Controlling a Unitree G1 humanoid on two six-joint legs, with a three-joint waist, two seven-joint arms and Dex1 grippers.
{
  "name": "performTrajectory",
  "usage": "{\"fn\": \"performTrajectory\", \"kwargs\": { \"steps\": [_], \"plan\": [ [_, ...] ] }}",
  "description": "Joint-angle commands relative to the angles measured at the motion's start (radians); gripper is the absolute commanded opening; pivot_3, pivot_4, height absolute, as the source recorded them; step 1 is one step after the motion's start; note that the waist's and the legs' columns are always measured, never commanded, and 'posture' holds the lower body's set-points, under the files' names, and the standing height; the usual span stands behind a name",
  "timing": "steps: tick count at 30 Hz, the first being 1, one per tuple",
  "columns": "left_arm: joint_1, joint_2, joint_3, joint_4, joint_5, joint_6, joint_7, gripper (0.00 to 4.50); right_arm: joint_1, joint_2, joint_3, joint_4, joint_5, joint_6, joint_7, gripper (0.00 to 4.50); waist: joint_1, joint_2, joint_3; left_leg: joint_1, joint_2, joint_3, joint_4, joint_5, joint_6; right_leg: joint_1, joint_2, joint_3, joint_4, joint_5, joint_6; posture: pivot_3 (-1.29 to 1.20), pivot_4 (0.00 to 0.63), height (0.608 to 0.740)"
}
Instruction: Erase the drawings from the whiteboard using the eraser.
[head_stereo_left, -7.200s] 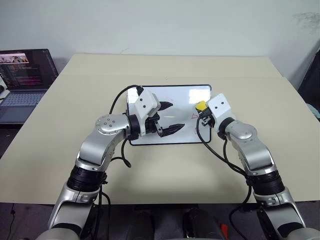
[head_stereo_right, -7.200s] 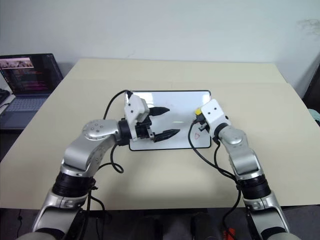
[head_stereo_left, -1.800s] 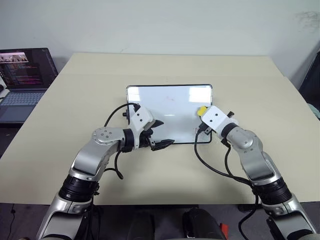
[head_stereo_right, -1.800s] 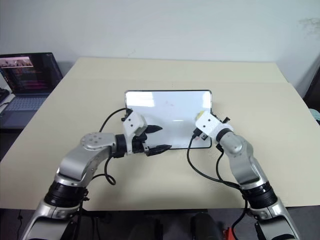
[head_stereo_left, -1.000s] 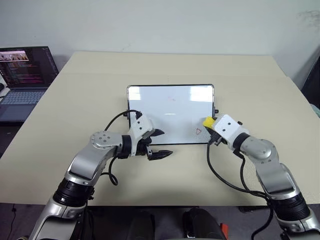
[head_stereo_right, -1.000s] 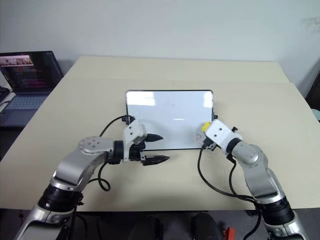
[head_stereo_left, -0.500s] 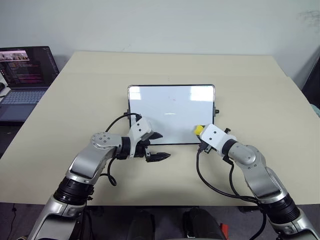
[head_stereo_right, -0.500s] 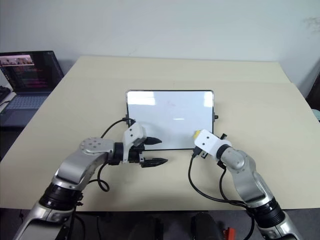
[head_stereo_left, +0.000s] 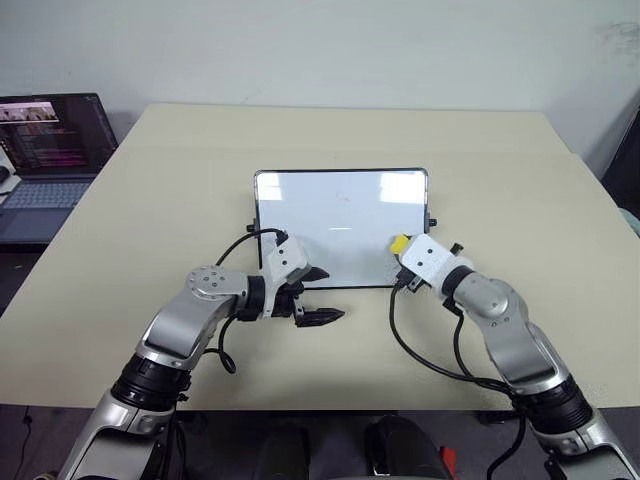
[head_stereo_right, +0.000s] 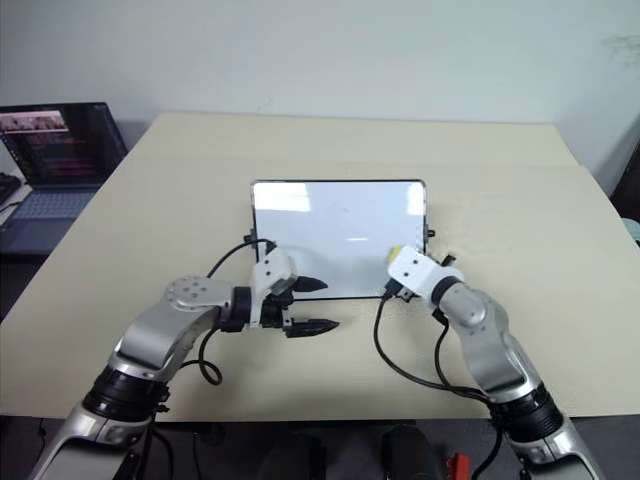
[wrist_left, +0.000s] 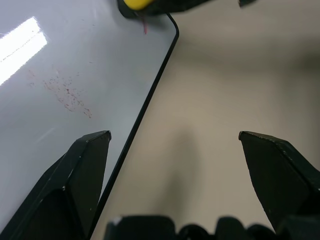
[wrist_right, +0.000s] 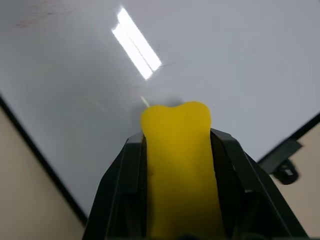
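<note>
The whiteboard (head_stereo_left: 340, 215) stands tilted in the middle of the table. My right gripper (head_stereo_left: 403, 250) is shut on the yellow eraser (head_stereo_left: 399, 243), which presses on the board's near right corner. In the right wrist view the eraser (wrist_right: 177, 165) sits between both fingers against the glossy white surface (wrist_right: 225, 60). Of the drawings, a short red stroke (wrist_left: 145, 27) peeks out beside the eraser (wrist_left: 136, 4); the rest is wiped off or covered. My left gripper (head_stereo_left: 318, 295) hangs open over the board's near edge, empty, with the black frame (wrist_left: 150, 95) running between its fingers.
An open laptop (head_stereo_left: 45, 150) stands off the table's far left corner. Red marker dust (wrist_left: 67, 95) speckles the board, and a faint pink smudge (head_stereo_left: 345, 197) lies near its far edge. A black knob (head_stereo_left: 432, 223) sticks out from the board's right side.
The eraser in my right gripper has slid left over the board's near right corner, covering the red triangle that showed there a second ago. My left gripper moved down and stayed open.
</note>
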Motion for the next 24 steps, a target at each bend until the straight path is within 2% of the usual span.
{"fn": "performTrajectory", "kwargs": {
  "steps": [1, 6, 17, 24],
  "plan": [
    [-0.021, 0.002, 0.003, -0.031, -0.005, -0.018, -0.008, 4.50, 0.021, -0.023, 0.000, -0.007, -0.012, 0.018, 0.024, 1.38, 0.000, 0.000, 0.000, 0.000, 0.000, 0.000, 0.000, 0.000, 0.000, 0.000, 0.000, 0.000, 0.000, 0.000, 0.000, 0.00, 0.150, 0.740],
    [-0.022, 0.000, 0.002, -0.032, -0.006, -0.016, -0.006, 4.50, 0.064, -0.053, 0.053, -0.033, -0.009, 0.050, 0.101, 1.38, 0.000, 0.000, 0.000, 0.000, 0.000, 0.000, 0.000, 0.000, 0.000, 0.001, 0.000, 0.000, 0.000, 0.000, 0.000, 0.00, 0.150, 0.740],
    [-0.021, 0.000, 0.000, -0.037, -0.008, -0.015, -0.008, 4.50, 0.021, -0.031, -0.015, 0.006, -0.043, 0.038, -0.005, 1.38, -0.001, 0.000, 0.000, 0.002, 0.000, 0.000, 0.001, 0.000, 0.000, 0.001, 0.000, 0.000, 0.001, 0.000, 0.000, 0.00, 0.150, 0.740],
    [-0.017, -0.002, -0.002, -0.040, -0.009, -0.015, -0.008, 4.50, 0.046, -0.053, 0.017, -0.006, -0.027, 0.053, 0.047, 1.38, 0.000, 0.000, 0.000, 0.001, 0.000, 0.000, 0.001, 0.000, 0.000, 0.001, 0.000, 0.000, 0.001, 0.000, 0.000, 0.00, 0.150, 0.740]
  ]
}}
